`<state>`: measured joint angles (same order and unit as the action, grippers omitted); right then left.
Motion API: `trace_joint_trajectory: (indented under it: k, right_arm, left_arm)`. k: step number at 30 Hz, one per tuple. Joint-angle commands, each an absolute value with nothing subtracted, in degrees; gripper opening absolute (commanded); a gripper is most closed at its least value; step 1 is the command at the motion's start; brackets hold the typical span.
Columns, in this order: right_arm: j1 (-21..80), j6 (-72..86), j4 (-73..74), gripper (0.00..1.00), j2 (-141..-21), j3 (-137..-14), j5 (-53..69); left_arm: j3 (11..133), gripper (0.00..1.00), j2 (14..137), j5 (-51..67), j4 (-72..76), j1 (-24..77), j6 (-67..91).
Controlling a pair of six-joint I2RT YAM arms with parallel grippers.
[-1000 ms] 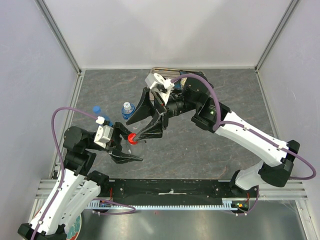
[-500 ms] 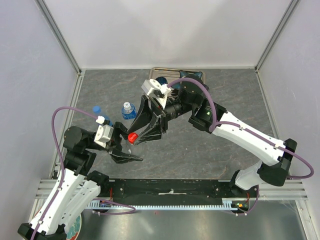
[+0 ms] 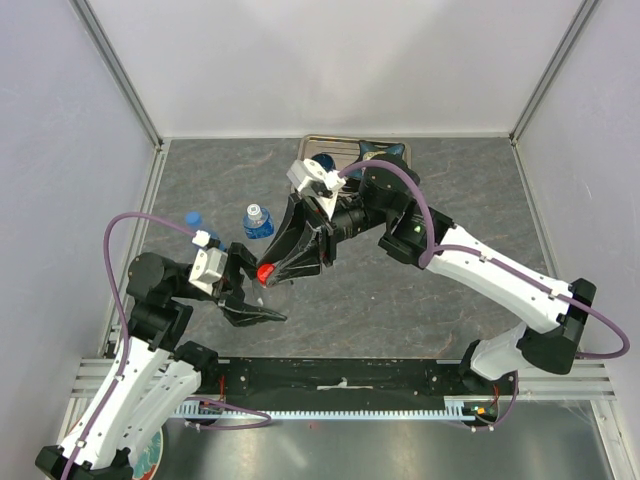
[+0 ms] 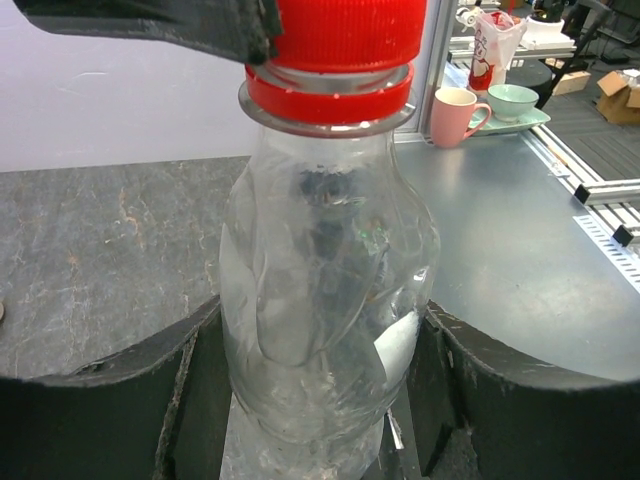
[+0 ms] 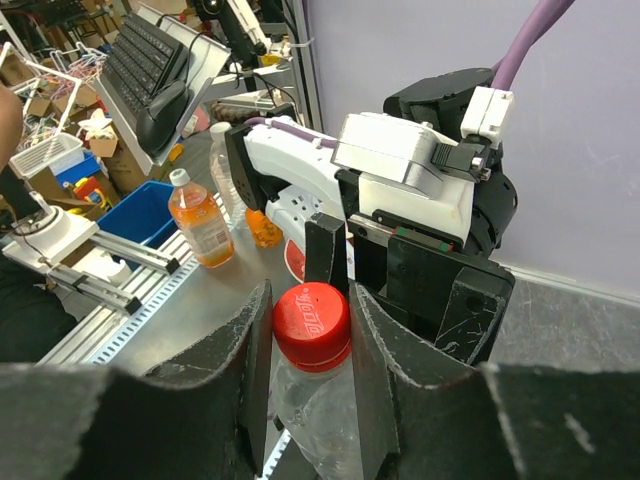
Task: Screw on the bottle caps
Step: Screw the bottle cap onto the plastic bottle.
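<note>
A clear bottle (image 4: 320, 300) stands upright between the fingers of my left gripper (image 3: 256, 291), which is shut on its body. The red cap (image 5: 312, 322) sits on the bottle's neck. My right gripper (image 5: 312, 335) comes in level from the right and behind and is shut on that cap, a finger (image 5: 243, 370) pressed on each side. In the top view the red cap (image 3: 263, 273) shows between the two grippers, left of the table's middle. Two more bottles stand further back left, one blue-capped (image 3: 194, 221) and one blue-labelled (image 3: 257, 221).
A metal tray (image 3: 318, 142) lies at the back wall and holds a dark blue cup (image 3: 325, 160), partly hidden by my right arm. The left wall runs close to the blue-capped bottle.
My right gripper's jaws have closed from wide apart onto the red cap, and that wrist has shifted slightly left. The left arm and its bottle have not moved.
</note>
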<state>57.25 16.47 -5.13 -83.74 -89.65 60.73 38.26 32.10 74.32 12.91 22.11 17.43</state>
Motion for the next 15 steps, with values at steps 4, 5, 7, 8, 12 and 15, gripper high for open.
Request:
trace_joint_trajectory:
  k: [4,5,7,8,12,15]
  right_arm:
    - [57.66,10.20,0.17,0.19,-81.65,-88.60,59.07]
    - [57.57,9.41,3.22,0.17,-81.48,-88.59,57.24]
    - [57.66,7.30,5.70,0.13,-81.30,-88.59,54.77]
    - [57.66,7.03,7.10,0.12,-81.21,-88.42,52.15]
    - [57.66,6.85,8.96,0.06,-79.99,-86.14,43.61]
    - [57.74,7.82,9.84,0.01,-79.02,-84.56,36.14]
  left_arm:
    - [39.46,0.02,31.73,68.82,14.94,21.62,21.53]
    - [39.46,0.02,31.73,67.43,14.85,21.45,21.62]
    - [39.64,0.02,31.73,65.75,14.59,21.27,21.71]
    - [39.73,0.02,31.47,63.65,14.42,21.10,21.80]
    - [40.52,0.02,31.20,56.00,11.96,20.48,19.43]
    - [40.43,0.02,30.94,51.16,10.73,20.13,17.50]
